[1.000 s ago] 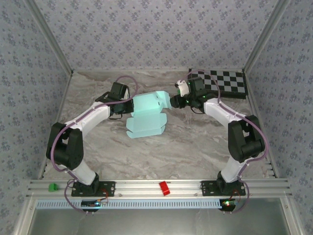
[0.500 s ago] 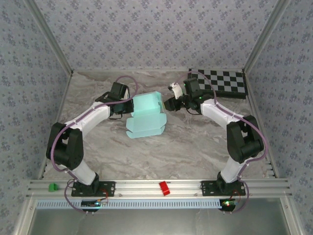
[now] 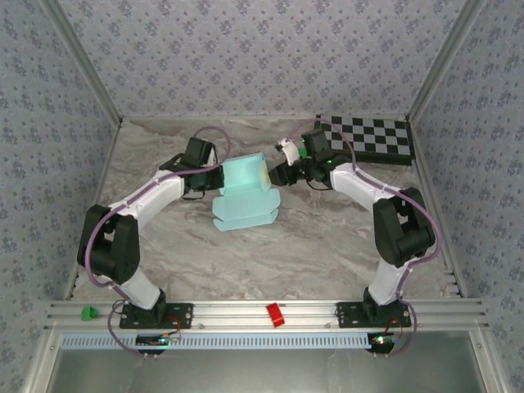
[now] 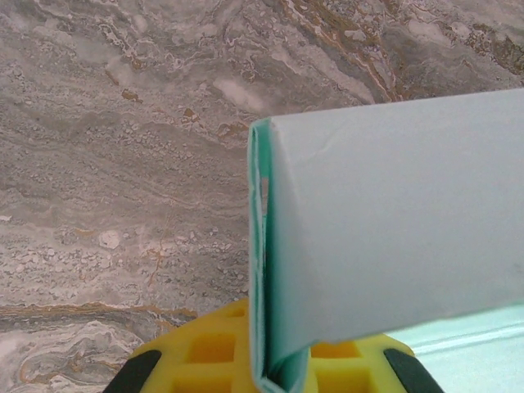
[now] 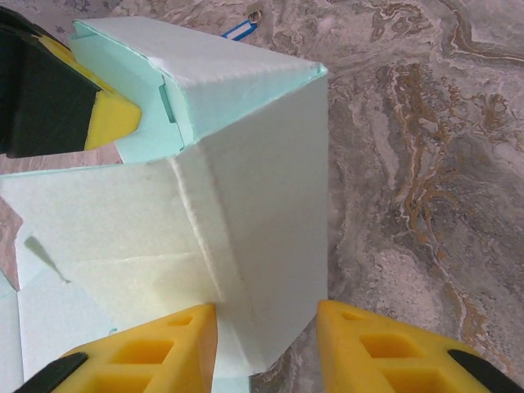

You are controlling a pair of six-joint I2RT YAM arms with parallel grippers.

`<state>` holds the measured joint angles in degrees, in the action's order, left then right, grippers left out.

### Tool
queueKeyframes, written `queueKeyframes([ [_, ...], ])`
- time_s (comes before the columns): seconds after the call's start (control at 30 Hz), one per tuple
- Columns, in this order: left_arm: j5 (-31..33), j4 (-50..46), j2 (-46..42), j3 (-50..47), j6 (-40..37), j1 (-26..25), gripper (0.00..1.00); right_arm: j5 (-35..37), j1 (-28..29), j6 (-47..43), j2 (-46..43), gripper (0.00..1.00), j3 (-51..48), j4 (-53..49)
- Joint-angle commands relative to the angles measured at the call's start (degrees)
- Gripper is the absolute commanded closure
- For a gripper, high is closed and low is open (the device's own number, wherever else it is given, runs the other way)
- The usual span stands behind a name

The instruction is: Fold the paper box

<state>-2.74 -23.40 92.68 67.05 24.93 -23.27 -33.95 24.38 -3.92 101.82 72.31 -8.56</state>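
1. The pale turquoise, thin-card paper box [image 3: 246, 196] sits half-formed on the grey-brown marbled table [image 3: 327, 246], toward the far side and between the two arms.
2. In the top view its far part stands up as a boxy shell. A flat, lobed panel of the same card lies on the table on the near side of it.
3. The left gripper [image 4: 268, 372] is clamped on the paper box. In the left wrist view a folded, double-layered wall edge runs down into the narrow gap between its yellow finger pads [image 4: 168, 352], which press it from both sides.
4. In the right wrist view one finger of the left gripper, black with a yellow pad, shows at upper left, against the far upper corner of the box.
5. The right gripper [image 5: 267, 327] is at the box's right side with its jaws spread apart.
6. A raised corner of the box stands between its yellow fingers [image 5: 332, 323]. One finger is just beside the card panel; whether it touches I cannot tell. The other is clear of the card, with marbled table showing in the gap.
7. A flat black-and-white checkerboard [image 3: 368, 137] lies at the far right of the table, behind the right arm and apart from the box.
8. A small green block [image 3: 88, 312] and a small red block [image 3: 276, 314] sit on the metal rail [image 3: 229, 311] at the near edge.
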Motion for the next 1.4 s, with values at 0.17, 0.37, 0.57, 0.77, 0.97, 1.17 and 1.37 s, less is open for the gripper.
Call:
queueKeyframes([
  [0.17, -2.4, 0.5, -1.8, 2.1, 1.0, 0.2, 1.00, -0.9, 2.1, -0.2, 2.2, 0.59, 2.2, 0.4],
  [0.37, -2.6, 0.6, -1.6, 2.1, 1.3, 0.3, 1.00, 0.3, 3.3, -0.1, 3.0, 0.59, 2.1, 0.6],
  [0.57, -3.0, 0.7, -1.7, 2.3, 1.5, 0.3, 1.00, 5.4, 4.7, -0.2, 3.5, 0.57, 2.2, 1.2],
  [0.77, -3.4, 0.6, -1.9, 2.1, 1.7, 0.3, 1.00, 9.5, 5.7, 0.5, 4.0, 0.55, 2.2, 3.0],
  [0.97, -3.5, 0.6, -2.1, 2.0, 1.6, 0.3, 1.00, 12.0, 6.0, 1.5, 4.9, 0.52, 2.7, 4.2],
  [1.17, -3.5, 0.6, -2.2, 2.0, 1.6, 0.2, 1.00, 13.6, 6.2, 1.8, 5.7, 0.51, 2.9, 4.7],
  [1.37, -3.8, 0.7, -2.0, 2.0, 1.6, 0.3, 1.00, 15.3, 6.5, 1.4, 6.8, 0.52, 4.0, 3.8],
])
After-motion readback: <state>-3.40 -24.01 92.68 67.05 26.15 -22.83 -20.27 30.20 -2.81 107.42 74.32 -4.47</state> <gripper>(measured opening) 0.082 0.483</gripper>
